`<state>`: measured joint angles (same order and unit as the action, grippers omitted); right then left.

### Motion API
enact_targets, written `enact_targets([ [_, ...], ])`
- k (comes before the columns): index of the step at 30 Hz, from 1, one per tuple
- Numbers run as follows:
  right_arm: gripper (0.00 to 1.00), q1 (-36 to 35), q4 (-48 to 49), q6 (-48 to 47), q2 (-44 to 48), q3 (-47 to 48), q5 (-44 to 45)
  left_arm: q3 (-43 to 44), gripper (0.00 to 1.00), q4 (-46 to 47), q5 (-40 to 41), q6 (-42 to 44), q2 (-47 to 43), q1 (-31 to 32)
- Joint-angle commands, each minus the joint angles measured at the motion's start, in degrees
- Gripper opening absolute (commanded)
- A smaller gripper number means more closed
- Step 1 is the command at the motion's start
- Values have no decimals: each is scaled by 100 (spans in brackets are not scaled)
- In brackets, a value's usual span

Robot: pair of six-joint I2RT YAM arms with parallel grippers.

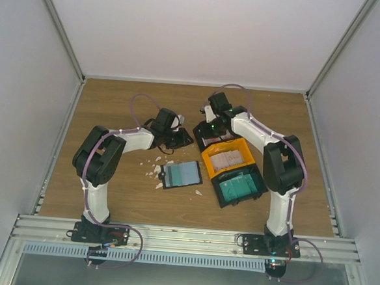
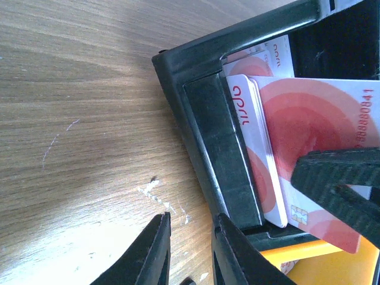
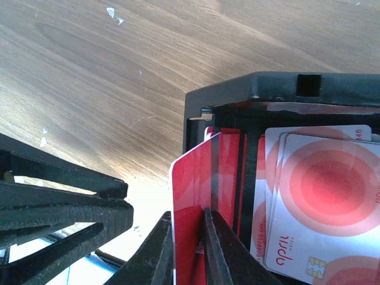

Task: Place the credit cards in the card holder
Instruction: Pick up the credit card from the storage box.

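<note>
At the counter's far middle, the right gripper [image 3: 189, 215] nips one red-and-white plastic credit card [image 3: 193, 178] upright in its black plastic tray [image 3: 249, 89]; the left gripper [image 2: 191, 221] hangs beside it, slightly parted and empty. The next move likely calls for lifting the card to the open black folding card holder [image 1: 181, 174], mid-counter.

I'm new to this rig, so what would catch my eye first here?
The right claw pinching a red-and-white credit card upright at the edge of the black tray of cards, far mid-table. Then the open card holder lying nearer, white scraps beside it.
</note>
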<state>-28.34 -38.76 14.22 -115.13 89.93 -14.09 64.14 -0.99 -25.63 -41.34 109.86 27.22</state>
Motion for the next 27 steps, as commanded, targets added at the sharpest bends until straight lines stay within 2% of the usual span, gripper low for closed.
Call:
enact_targets([
  [1, 11, -31, -21, 83, 287, -71, -68, -64, 24, 160, 2, 95, -41, -50],
  [6, 1, -31, -121, 155, 369, -56, 313, -123, 24, 195, 29, 73, -136, -49],
  [12, 1, -32, -141, 267, 807, -117, 1352, -326, 26, 340, 175, 17, -469, -50],
  [16, 0, -31, 32, 264, 1296, -289, 1564, -541, 30, 413, 282, 2, -817, -46],
  [20, 0, -45, 431, 296, 1864, -700, 930, -901, 38, 416, 405, 15, -1347, -37],
  [24, 1, -140, 1202, 566, 2527, -1707, -51, -1536, 52, 403, 401, 99, -2069, -37],
  [27, 0, -253, 2112, 907, 3065, -2653, -768, -2058, 63, 468, 63, 183, -2753, -41],
])
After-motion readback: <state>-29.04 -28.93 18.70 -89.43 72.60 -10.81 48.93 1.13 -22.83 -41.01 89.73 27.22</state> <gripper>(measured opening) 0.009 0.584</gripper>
